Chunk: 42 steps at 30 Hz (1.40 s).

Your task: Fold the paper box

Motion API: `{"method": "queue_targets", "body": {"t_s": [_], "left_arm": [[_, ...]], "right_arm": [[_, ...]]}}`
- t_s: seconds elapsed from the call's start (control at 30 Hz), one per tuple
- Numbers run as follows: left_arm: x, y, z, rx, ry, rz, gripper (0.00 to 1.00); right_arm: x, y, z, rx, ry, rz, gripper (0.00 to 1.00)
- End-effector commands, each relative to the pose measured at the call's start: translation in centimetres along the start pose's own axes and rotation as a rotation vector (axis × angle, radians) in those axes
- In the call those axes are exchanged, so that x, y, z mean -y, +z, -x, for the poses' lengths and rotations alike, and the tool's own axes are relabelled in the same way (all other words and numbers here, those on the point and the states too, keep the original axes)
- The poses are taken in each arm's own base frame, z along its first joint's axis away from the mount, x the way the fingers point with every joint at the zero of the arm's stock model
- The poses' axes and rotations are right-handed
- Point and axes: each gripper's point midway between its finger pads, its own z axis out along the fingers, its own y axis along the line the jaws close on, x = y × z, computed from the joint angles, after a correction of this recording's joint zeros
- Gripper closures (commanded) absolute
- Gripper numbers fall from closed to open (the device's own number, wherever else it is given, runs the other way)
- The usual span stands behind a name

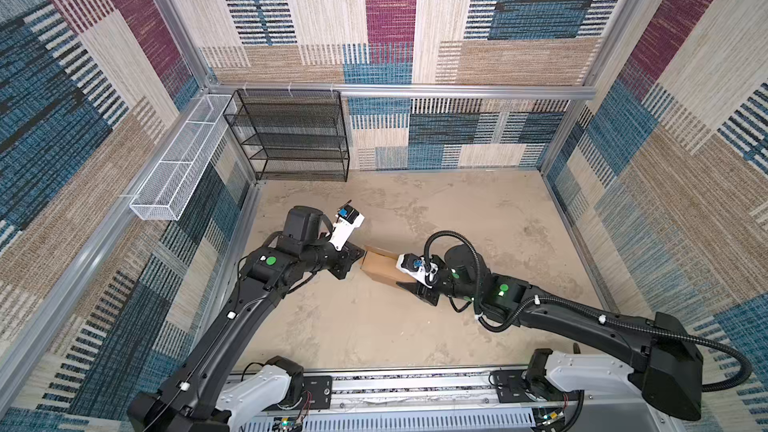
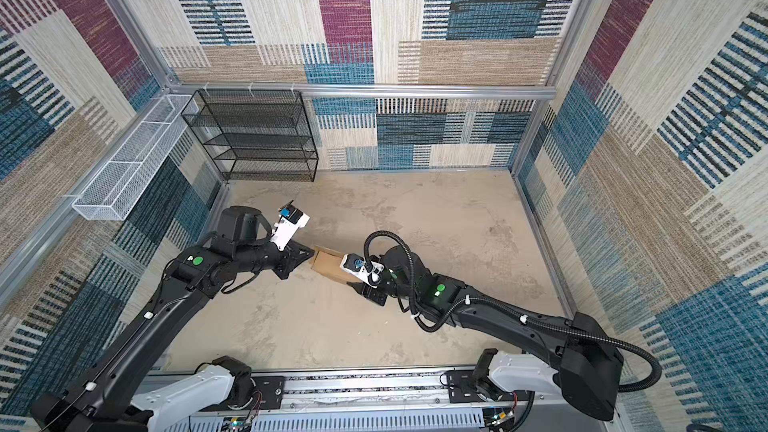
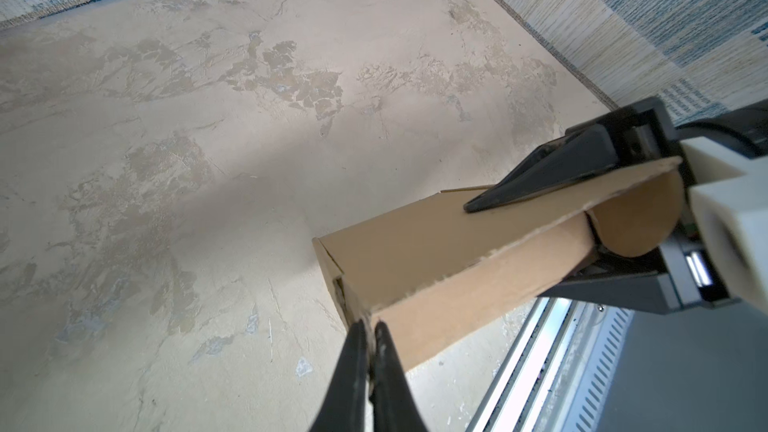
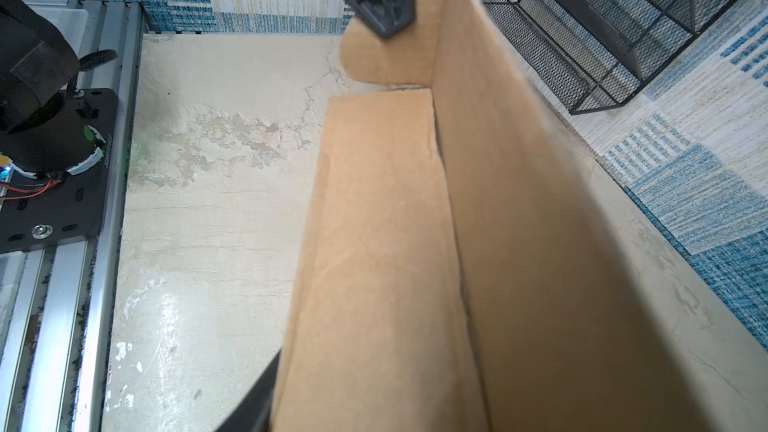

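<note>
A partly folded brown corrugated-cardboard paper box is held at the middle of the mottled beige table, between two black robot arms. The left hand is pinched closed on the thin wall at one corner; the right hand clamps the opposite end, one finger flat on an outer panel. A black mesh shelf rack stands against the back wall.
</note>
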Motion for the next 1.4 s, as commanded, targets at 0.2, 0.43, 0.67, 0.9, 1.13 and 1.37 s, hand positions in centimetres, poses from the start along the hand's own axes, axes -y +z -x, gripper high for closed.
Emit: {"method": "queue_targets", "body": {"t_s": [0.2,0.43,0.67,0.9,1.13,1.37], "left_arm": [[0.3,0.8,0.1,-0.008,-0.018,-0.001,0.92],[-0.4,1.4,-0.6,-0.023,-0.066,0.044,1.0],[-1.7,1.7,-1.3,-0.009,-0.13,0.124,1.0],[-2.6,2.0,-2.5,-0.021,-0.172,0.184,1.0],[-2.8,2.5,-3.0,-0.004,-0.213,0.201,1.0],[-3.0,3.6,-3.9,-0.008,-0.243,0.212,1.0]], "right_arm": [[0.4,-0.2,1.5,0.053,-0.006,-0.013,0.54],[0.2,0.1,1.4,0.067,0.004,-0.007,0.55],[-0.4,0.7,0.6,0.091,0.027,0.01,0.56],[-1.1,1.3,0.0,0.124,0.026,0.032,0.56],[-1.8,2.1,-1.3,0.119,0.037,0.057,0.56],[-2.2,2.2,-1.8,0.12,0.046,0.07,0.56]]}}
